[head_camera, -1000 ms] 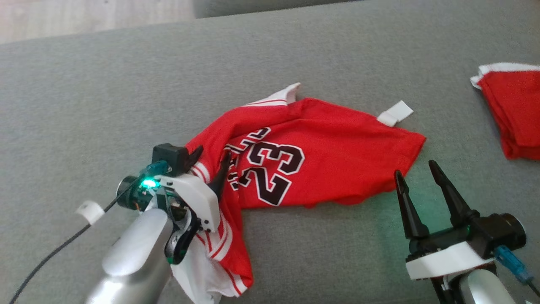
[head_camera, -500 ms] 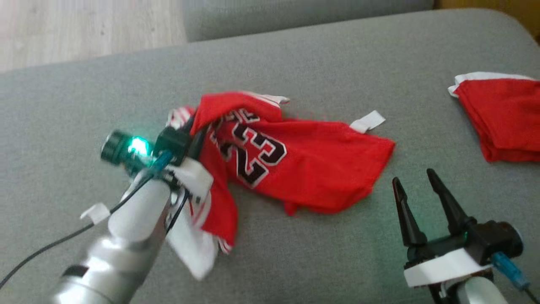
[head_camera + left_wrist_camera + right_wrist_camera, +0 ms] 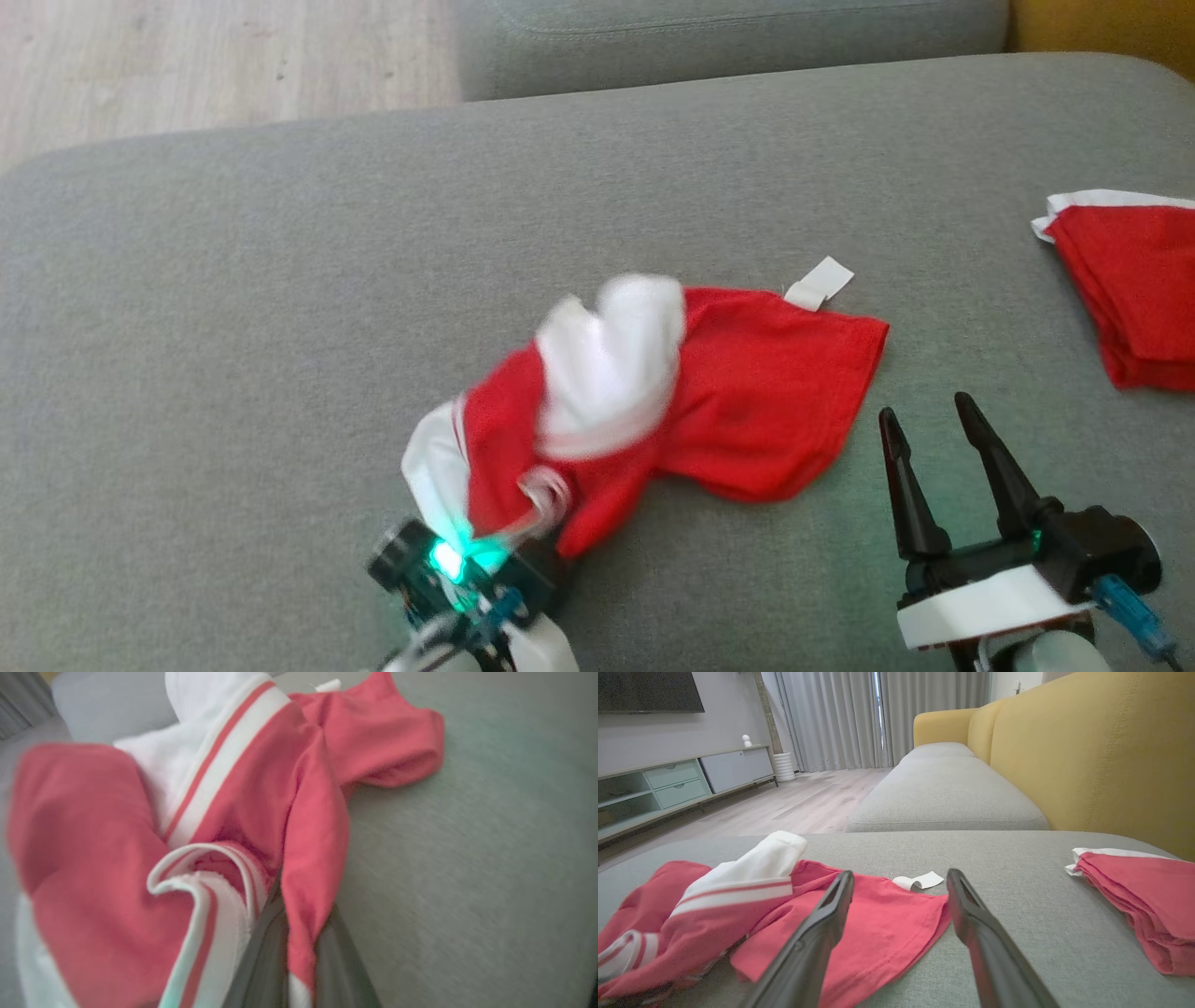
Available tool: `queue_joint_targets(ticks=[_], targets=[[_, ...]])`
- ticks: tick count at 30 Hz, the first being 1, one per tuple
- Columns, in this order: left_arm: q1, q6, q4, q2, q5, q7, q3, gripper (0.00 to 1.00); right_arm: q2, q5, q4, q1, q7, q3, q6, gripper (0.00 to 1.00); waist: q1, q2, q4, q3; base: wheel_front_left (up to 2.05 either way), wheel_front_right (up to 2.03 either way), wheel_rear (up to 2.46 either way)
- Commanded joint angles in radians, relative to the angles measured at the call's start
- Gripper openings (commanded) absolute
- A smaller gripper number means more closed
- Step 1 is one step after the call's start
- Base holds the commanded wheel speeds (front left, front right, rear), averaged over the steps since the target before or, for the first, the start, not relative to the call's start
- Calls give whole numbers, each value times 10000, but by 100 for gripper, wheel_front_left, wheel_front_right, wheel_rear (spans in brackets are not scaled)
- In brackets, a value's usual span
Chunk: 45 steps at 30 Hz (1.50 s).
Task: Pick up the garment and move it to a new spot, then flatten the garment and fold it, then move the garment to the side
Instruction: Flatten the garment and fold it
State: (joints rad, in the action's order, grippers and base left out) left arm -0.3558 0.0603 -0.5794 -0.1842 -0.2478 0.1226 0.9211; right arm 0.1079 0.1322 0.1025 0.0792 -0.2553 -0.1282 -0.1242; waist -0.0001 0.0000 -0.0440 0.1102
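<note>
The garment (image 3: 747, 392) is a red jersey with white trim, lying crumpled on the grey cushion (image 3: 233, 308), its white lining flipped up (image 3: 607, 364). My left gripper (image 3: 532, 551) is at the jersey's near left end, shut on a fold of its red cloth (image 3: 299, 933) and striped edge. The jersey (image 3: 878, 924) also lies just beyond my right gripper (image 3: 899, 882). In the head view my right gripper (image 3: 929, 415) stands open at the lower right, a little off the jersey's right hem, holding nothing.
A second folded red garment (image 3: 1134, 299) lies at the cushion's right edge. A white tag (image 3: 820, 282) sticks out from the jersey's far hem. Wooden floor (image 3: 187, 65) lies beyond the cushion's far left edge; a yellow sofa back (image 3: 1111, 756) rises at the right.
My left gripper has swung from the upper left back toward me, dragging the jersey's end along. The jersey has flipped over, hiding the number. The right gripper has stayed put.
</note>
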Motion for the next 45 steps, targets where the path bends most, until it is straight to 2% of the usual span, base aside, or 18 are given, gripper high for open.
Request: queue_joint_targets(ticks=[1, 2, 3, 8, 11, 16, 19, 22, 24, 27, 34, 37, 45], targets=[[-288, -76, 421, -77, -73, -105, -138, 5, 67, 15, -344, -126, -65, -176, -65, 100, 1, 0, 94, 45, 0, 0, 0], [-91, -125, 529, -18, -187, -212, -83, 96, 78, 12, -345, -136, -65, -176, -65, 100, 1, 0, 138, 53, 0, 0, 0], [60, -141, 659, 49, -311, -267, -77, 100, 90, 12, -346, -149, -65, -186, -65, 100, 1, 0, 173, 56, 0, 0, 0], [345, -190, 1617, 163, -814, -527, -217, 100, 131, 11, -329, -206, -65, -211, -65, 100, 1, 0, 284, -4, 0, 0, 0], [404, -297, 2865, 218, -1379, -879, -490, 100, 152, 3, -309, -198, -65, -234, -65, 100, 1, 0, 289, -78, 0, 0, 0], [-240, -106, 5092, -201, -1596, -2223, -908, 100, 170, -4, -323, -157, -65, -274, -65, 100, 1, 0, 255, -75, 0, 0, 0], [-1104, 124, 5427, -655, -1229, -3083, -1212, 100, 195, -2, -360, -215, -65, -322, -65, 100, 1, 0, 197, 88, 0, 0, 0], [-2118, 185, 4596, -999, -683, -3835, -1290, 100, 263, 5, -379, -378, -65, -424, -65, 100, 1, 0, 85, 356, 0, 0, 0], [-2739, 74, 3720, -927, -470, -4168, -1200, 100, 335, 18, -384, -516, -65, -474, -65, 100, 1, 0, 17, 601, 0, 0, 0], [-3521, -143, 2314, -446, -424, -4435, -1063, 100, 468, 26, -375, -725, -65, -544, -65, 100, 1, 0, -71, 982, 0, 0, 0], [-5079, -555, -1114, 685, -176, -4305, -637, 100, 751, 43, -452, -1102, -65, -549, -65, 100, 1, 0, -274, 1778, 0, 0, 0], [-5388, -571, -1964, 901, -120, -4105, -520, 100, 802, 54, -466, -1130, -65, -519, -65, 100, 1, 0, -290, 1853, 0, 0, 0], [-5517, -822, -2781, 1209, -405, -3625, -352, 100, 740, -33, -423, -1066, -65, -491, -65, 100, 1, 0, -192, 1752, 0, 0, 0]])
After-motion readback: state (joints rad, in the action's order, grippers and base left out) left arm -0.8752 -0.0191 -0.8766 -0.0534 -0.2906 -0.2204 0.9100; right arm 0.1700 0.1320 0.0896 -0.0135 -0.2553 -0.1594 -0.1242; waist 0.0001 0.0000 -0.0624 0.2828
